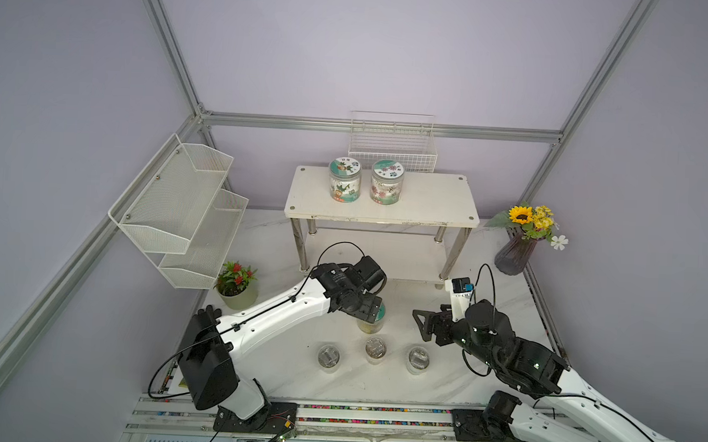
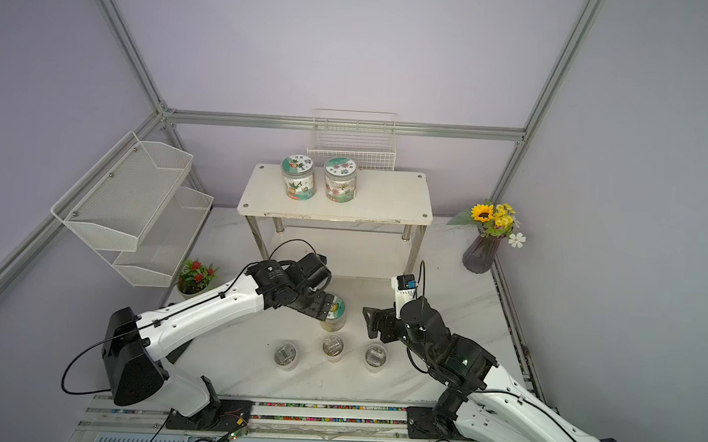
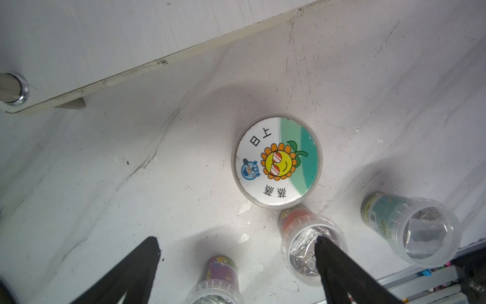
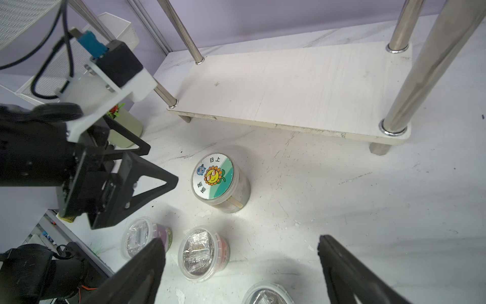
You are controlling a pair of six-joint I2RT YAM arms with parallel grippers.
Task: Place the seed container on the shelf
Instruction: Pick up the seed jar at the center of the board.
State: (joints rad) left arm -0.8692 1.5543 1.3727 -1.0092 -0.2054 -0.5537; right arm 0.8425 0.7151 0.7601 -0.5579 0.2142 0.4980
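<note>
Enclosure: plain lilac walls point(image 1: 395, 45) on three sides, evenly lit, framed by silver aluminium profiles point(image 1: 382, 127).
Tabletop point(image 1: 335, 387): white marble pattern, scuffed.
Left wall: white mesh two-bin rack point(image 1: 178, 208).
Back wall: white wire grid basket point(image 1: 392, 149), hung on the horizontal profile.
Left edge: red-flowered potted plant point(image 1: 236, 284).
Far right corner: dark ribbed vase point(image 1: 512, 255) holding a sunflower and small blooms.
Front edge: slotted metal rail point(image 1: 333, 420).
</note>
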